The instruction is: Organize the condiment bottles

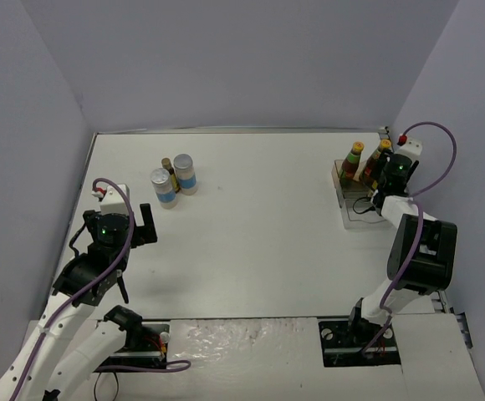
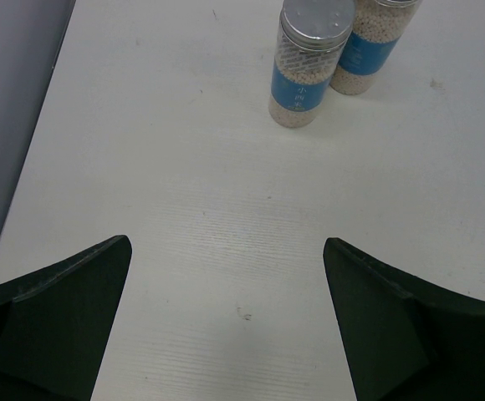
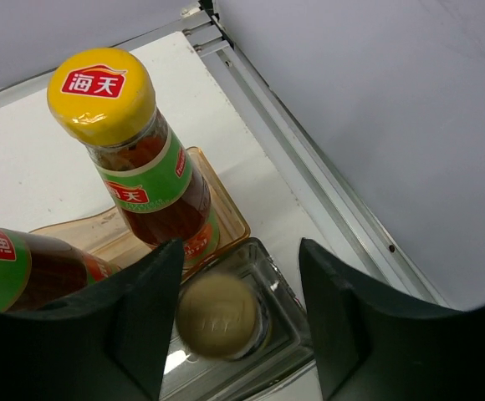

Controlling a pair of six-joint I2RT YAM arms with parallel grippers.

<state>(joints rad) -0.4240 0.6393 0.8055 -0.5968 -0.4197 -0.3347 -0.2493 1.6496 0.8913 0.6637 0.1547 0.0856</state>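
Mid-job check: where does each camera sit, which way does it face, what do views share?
Top external: above and behind the bases, looking down on the table; left arm and right arm show.
Left wrist: on the left arm, facing forward at two silver-topped cylinders; left tool's open fingers show.
Right wrist: on the right arm, looking down at a tan cap in the clear tray; right tool's fingers flank it.
Shared: cylinders, top and left wrist; yellow-capped bottle, top and right wrist.

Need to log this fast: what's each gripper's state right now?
Left gripper: open, empty.
Right gripper: open, jaws astride a bottle, not clamped on it.
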